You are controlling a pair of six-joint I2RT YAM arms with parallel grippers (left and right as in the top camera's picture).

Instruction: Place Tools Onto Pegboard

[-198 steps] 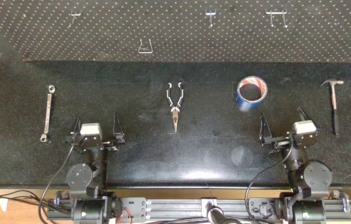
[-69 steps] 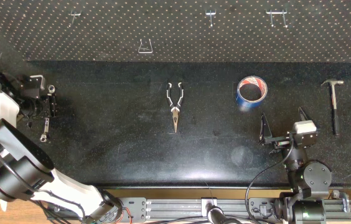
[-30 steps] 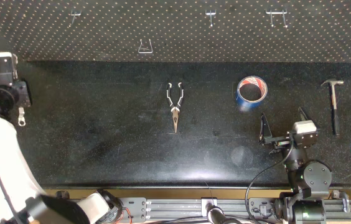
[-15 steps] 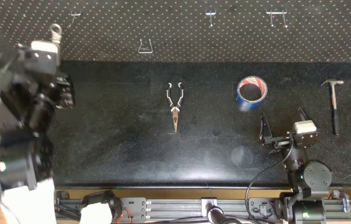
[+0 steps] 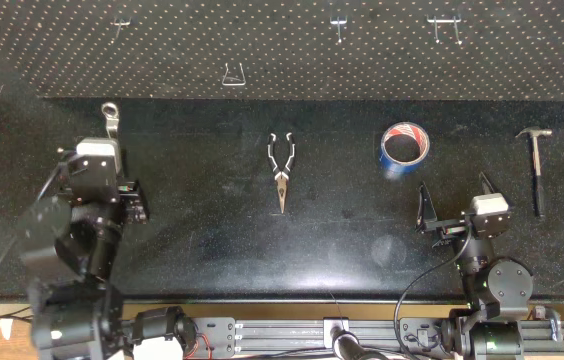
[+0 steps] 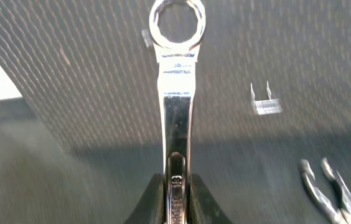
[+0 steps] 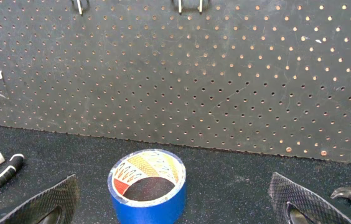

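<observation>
Lifted from the counter (image 5: 212, 235), the wrench (image 6: 177, 118) points to twelve o'clock, clamped in the left jaws, while the right jaws gape empty at five o'clock of the tape (image 5: 404, 147).

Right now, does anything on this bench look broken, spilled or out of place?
Nothing stands out. The wrench is held straight in the left fingers, ring end toward the pegboard. The pliers, tape roll and hammer lie neatly apart on the black mat, none damaged.
</observation>
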